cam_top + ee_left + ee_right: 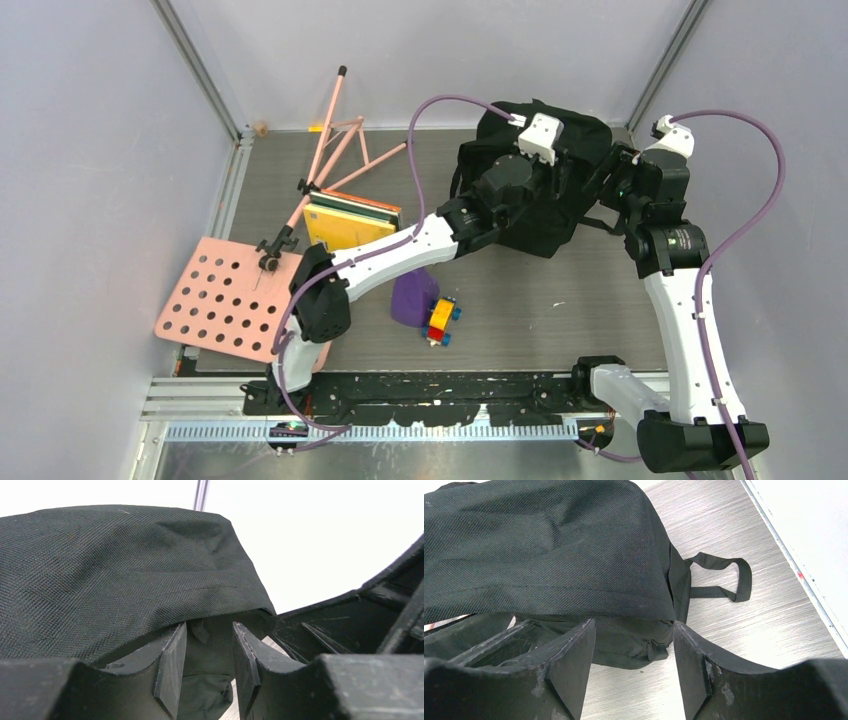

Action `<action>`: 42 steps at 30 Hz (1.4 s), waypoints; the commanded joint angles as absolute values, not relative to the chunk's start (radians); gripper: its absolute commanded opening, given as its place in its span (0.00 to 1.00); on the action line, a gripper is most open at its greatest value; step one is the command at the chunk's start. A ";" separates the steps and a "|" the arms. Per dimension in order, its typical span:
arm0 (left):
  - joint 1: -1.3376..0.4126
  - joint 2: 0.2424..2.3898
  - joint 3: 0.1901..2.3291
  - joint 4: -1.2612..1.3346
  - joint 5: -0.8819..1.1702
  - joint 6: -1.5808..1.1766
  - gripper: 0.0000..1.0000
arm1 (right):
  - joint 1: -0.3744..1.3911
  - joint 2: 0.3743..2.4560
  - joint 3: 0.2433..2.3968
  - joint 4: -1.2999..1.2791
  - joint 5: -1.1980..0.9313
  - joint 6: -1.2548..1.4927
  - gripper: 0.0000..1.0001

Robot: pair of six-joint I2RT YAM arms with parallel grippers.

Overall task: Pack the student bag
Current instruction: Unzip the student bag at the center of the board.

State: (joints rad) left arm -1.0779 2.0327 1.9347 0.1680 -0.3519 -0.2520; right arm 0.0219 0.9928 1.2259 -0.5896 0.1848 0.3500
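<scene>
At worktop (540,290) rear | bag (575,210) is flanked by left end effector (207,645) and right end effector (634,645) | both held apart (nothing clamped)

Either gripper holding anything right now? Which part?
Nothing is gripped. The left gripper and right gripper both stand open at the flap edge of the student bag, with the fabric just ahead of their fingertips.

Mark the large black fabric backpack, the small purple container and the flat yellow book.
black fabric backpack (545,232): top view, lower front fabric.
small purple container (410,302): top view, its rounded side.
flat yellow book (335,225): top view, its cover.
</scene>
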 commanded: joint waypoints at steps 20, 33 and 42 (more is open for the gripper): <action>-1.081 2.059 1.953 0.307 -0.416 -0.183 0.06 | 0.017 1.002 1.166 -0.398 0.130 0.261 0.69; -1.080 1.960 1.860 0.278 -0.388 -0.179 0.00 | 0.017 1.035 1.161 -0.333 0.201 0.161 0.25; -1.059 1.895 1.817 0.264 -0.425 -0.193 0.00 | 0.017 1.003 1.134 -0.315 0.299 0.186 0.00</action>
State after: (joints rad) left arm -1.0729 1.9842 1.8408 0.2340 -0.3843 -0.1940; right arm 0.0223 1.0420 1.1381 -0.3882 0.2085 0.1799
